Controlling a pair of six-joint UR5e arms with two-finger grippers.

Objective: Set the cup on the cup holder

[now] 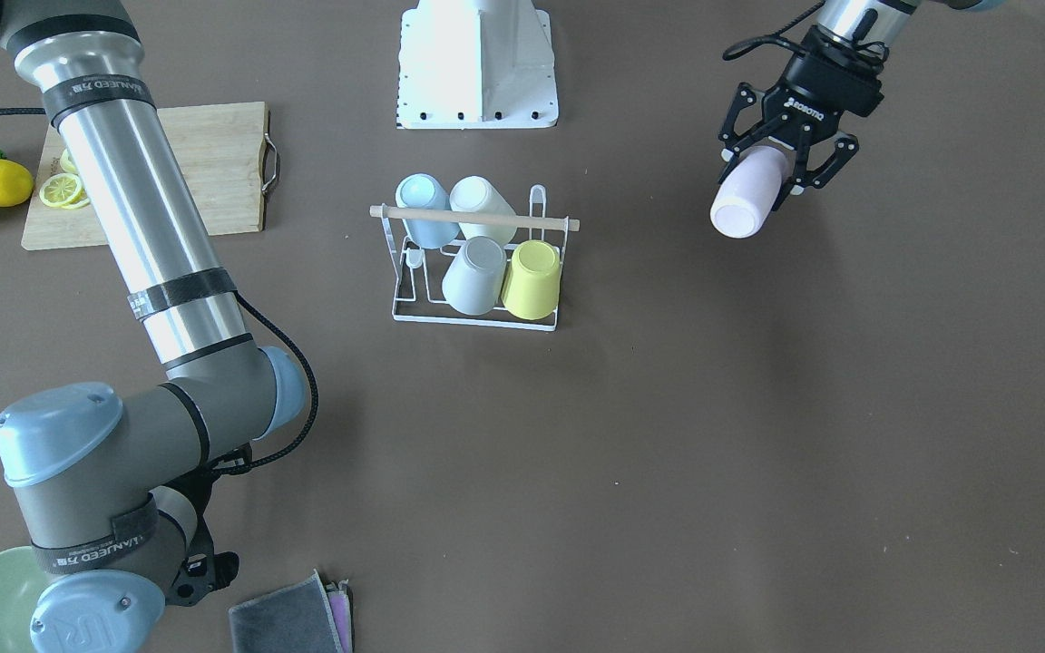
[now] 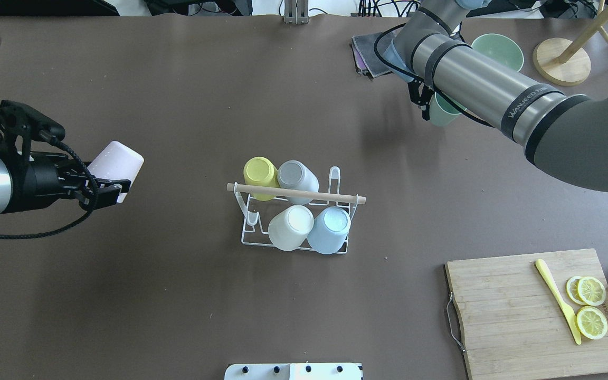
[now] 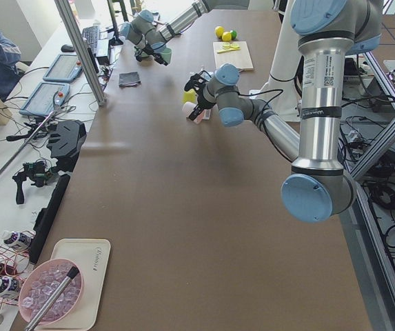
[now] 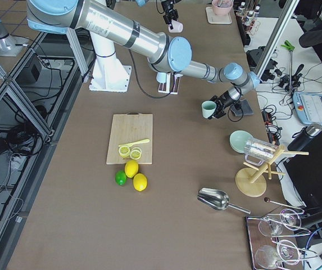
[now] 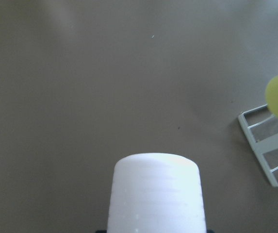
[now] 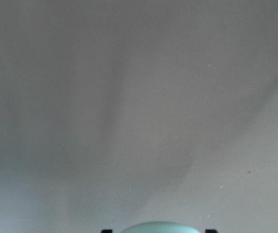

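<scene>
The cup holder (image 2: 254, 244) is a small white wire rack with a wooden rod (image 2: 335, 197) across its top, at the table's middle. It holds several upside-down cups: yellow, grey, white and blue. My left gripper (image 1: 766, 174) is shut on a pale pink cup (image 2: 116, 158), held tilted above the table well to the rack's left. That cup fills the bottom of the left wrist view (image 5: 153, 194), with the rack's corner (image 5: 269, 145) at the right. My right gripper (image 2: 429, 105) is shut on a pale green cup (image 2: 444, 113), held at the far right of the rack.
A wooden cutting board (image 2: 510, 316) with lemon slices and a yellow knife lies at the near right, whole lemons beside it. A green bowl (image 2: 496, 50), folded cloths (image 2: 367, 50) and a wooden stand (image 2: 562, 60) sit at the far right. The robot base (image 1: 477, 63) stands at the near edge, in front of the rack.
</scene>
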